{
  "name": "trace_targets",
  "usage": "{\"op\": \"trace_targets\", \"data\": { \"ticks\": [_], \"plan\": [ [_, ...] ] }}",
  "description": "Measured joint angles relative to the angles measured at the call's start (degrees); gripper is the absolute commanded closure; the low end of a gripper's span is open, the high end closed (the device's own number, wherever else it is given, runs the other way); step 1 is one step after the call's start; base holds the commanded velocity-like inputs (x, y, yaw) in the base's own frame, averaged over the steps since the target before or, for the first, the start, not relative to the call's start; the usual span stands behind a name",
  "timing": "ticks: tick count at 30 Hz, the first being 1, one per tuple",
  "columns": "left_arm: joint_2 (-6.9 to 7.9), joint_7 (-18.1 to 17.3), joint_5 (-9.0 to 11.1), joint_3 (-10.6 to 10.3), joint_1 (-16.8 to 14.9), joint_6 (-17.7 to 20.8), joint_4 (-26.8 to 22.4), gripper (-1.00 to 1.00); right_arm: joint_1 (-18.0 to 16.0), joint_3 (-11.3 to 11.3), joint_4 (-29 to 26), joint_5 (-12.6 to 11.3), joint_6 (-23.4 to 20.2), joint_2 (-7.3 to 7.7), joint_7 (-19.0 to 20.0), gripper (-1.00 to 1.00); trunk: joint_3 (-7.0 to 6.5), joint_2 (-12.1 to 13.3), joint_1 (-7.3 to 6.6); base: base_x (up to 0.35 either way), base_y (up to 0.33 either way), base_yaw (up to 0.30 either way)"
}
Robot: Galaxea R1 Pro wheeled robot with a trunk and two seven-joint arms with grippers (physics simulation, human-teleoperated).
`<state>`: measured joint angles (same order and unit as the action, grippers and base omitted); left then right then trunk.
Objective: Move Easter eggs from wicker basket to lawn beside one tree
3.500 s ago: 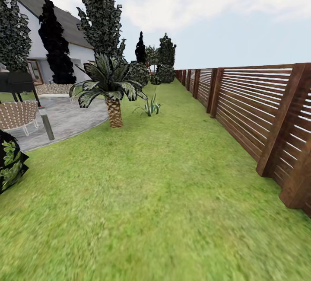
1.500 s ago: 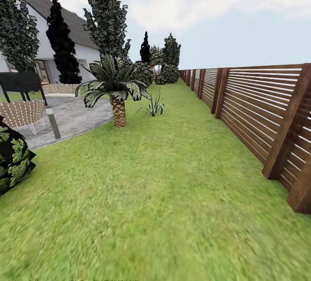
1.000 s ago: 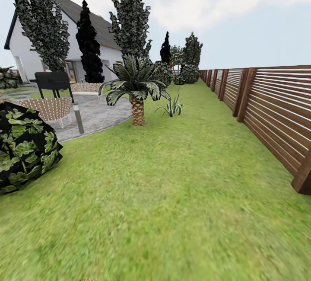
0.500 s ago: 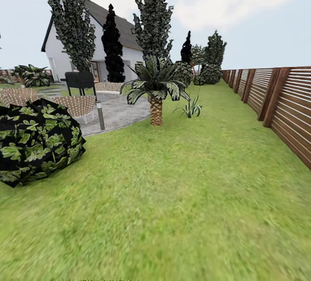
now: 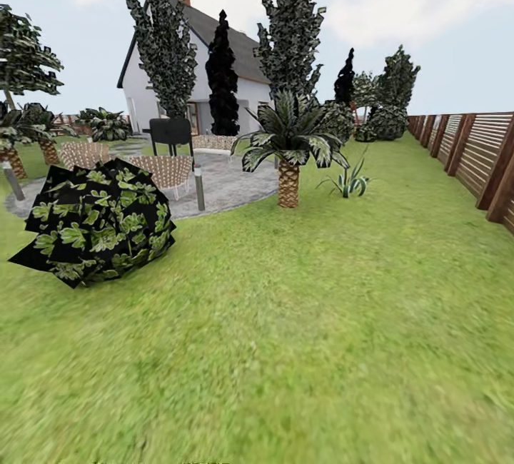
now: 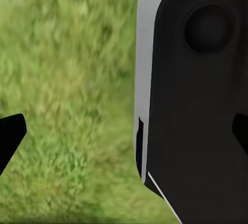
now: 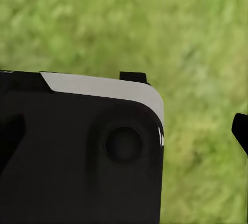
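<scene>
Garden scene from the head view: the lawn (image 5: 300, 321) runs forward between a grey paved patio (image 5: 228, 189) and a slatted wooden fence (image 5: 485, 164). A leafy dark bush (image 5: 96, 221) sits near on the grass; a short palm (image 5: 289, 143) stands at the patio edge, with a tall tree (image 5: 293, 21) behind it and a white house (image 5: 214, 78) beyond. Eggs and wicker basket are not in sight, so their position cannot be given. Left tool (image 6: 124, 131) and right tool (image 7: 124, 131): fingertips sit at opposite edges of each wrist view, so the jaws read as spread, holding nothing, over grass and robot body. Judged from the task: eggs are likely light, rigid, smooth and prone to roll; grip across the widest middle, gently.
</scene>
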<state>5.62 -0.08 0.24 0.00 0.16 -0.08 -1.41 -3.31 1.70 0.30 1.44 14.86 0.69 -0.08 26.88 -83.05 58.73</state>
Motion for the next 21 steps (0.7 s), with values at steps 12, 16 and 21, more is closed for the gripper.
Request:
{"op": "trace_targets", "data": {
  "ticks": [12, 16, 21],
  "plan": [
    [0.00, 0.00, 0.00, 0.00, 0.00, 0.00, 0.00, -1.00, 0.00, 0.00, 0.00, 0.00, 0.00, 0.00, 0.00, -1.00, 0.00, 0.00, 0.00, 0.000, 0.000, 0.295],
    [0.00, 0.00, 0.00, 0.02, 0.00, 0.00, 0.00, -1.00, 0.00, 0.00, 0.00, 0.00, 0.00, 0.00, 0.00, -1.00, 0.00, 0.00, 0.00, 0.000, 0.000, 0.295],
    [0.00, 0.00, 0.00, 0.00, 0.00, 0.00, 0.00, -1.00, 0.00, 0.00, 0.00, 0.00, 0.00, 0.00, 0.00, -1.00, 0.00, 0.00, 0.00, 0.000, 0.000, 0.295]
  ]
}}
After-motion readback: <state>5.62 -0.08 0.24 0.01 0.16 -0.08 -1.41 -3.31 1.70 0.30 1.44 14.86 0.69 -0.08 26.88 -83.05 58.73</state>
